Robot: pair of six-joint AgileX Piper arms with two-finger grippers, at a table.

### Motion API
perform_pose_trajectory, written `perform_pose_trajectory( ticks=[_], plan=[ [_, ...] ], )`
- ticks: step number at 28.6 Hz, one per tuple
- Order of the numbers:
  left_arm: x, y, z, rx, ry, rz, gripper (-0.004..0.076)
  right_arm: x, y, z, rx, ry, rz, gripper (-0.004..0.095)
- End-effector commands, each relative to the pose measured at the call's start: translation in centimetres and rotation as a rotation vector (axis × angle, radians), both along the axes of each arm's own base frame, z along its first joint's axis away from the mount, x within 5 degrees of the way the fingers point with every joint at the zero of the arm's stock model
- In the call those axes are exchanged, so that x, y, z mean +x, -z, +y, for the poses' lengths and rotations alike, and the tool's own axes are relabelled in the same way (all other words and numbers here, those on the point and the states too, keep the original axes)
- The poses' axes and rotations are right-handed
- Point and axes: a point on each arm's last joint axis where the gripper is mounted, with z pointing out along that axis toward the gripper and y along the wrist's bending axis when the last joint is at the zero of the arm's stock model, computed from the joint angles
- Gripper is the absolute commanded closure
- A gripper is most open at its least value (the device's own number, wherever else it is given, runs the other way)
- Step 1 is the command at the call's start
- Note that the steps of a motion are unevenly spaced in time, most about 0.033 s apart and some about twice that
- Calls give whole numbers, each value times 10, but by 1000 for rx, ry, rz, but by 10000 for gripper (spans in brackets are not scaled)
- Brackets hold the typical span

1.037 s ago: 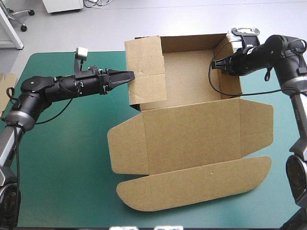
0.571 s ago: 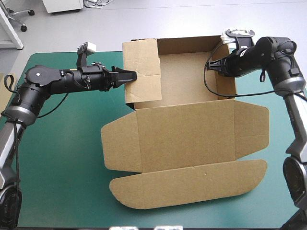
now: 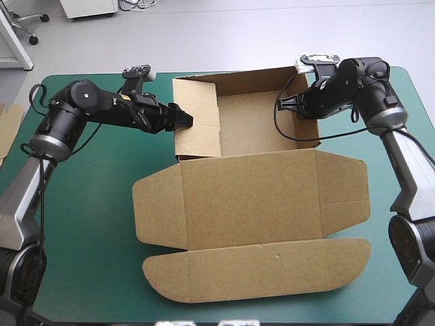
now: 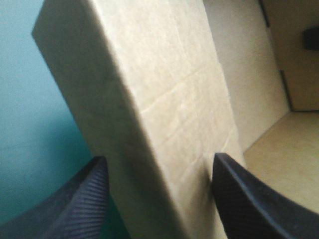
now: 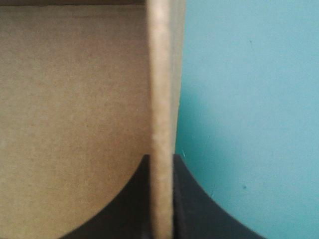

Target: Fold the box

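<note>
No text, label, brand, number or sign can be read in any view. The flat brown cardboard box (image 3: 251, 197) shows only plain board, and the teal-green cover of the counter (image 3: 88, 224) shows only plain colour.

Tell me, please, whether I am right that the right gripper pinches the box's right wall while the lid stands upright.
Not quite: the lid hangs open toward the front, as the high view shows. The right gripper does pinch the box's right wall.
</note>
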Motion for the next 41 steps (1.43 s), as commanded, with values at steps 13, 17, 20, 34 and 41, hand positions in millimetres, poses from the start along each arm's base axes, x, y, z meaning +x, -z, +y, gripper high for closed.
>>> perform_pose_trajectory(
  ticks=[13,17,20,34,41],
  plan=[
    [12,-9,-29,352,-55,-24,337,2,4,25,-17,5,8,918],
    [9,-6,-31,426,-68,-5,338,6,9,26,-1,31,30,917],
    [10,4,-32,470,-52,50,338,7,10,27,2,35,31,918],
    [26,44,-44,575,-37,149,411,6,1,27,4,28,14,917],
    [33,60,-52,775,-58,96,638,11,21,29,-18,18,116,917]
  ],
)
